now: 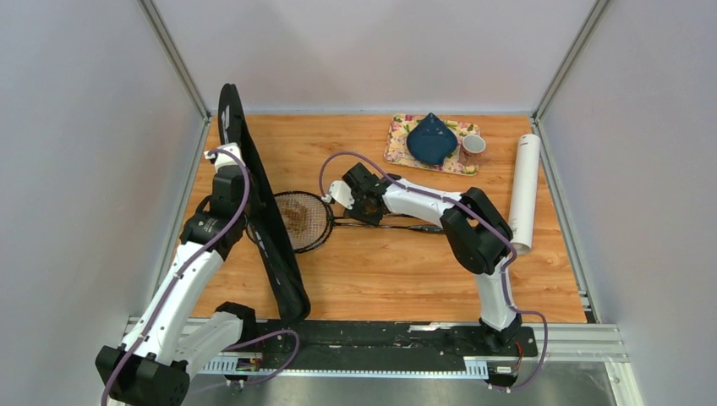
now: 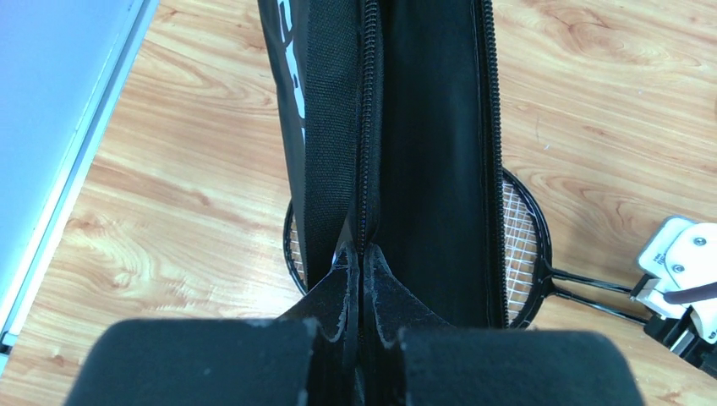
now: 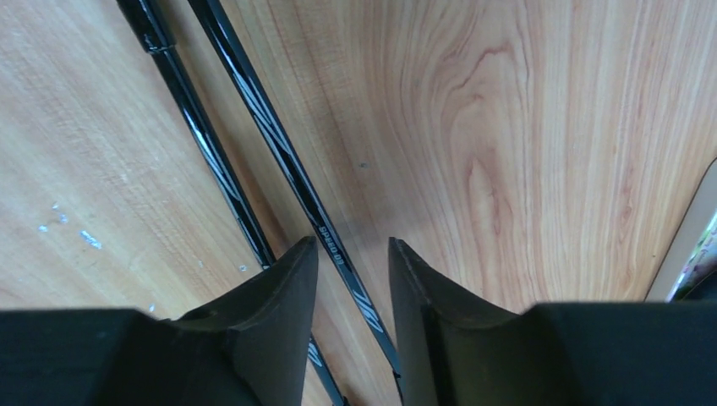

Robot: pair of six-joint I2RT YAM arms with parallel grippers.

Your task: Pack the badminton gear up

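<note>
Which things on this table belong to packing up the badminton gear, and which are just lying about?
Part of the job: black racket cover, two rackets, white tube.

Just lying about: flowered tray, blue cloth on it, small cup.

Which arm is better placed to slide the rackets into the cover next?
Right. The right gripper hangs over the racket shafts, jaws apart with one shaft between them. The left gripper is shut on the cover's zipper edge, holding it up.
</note>
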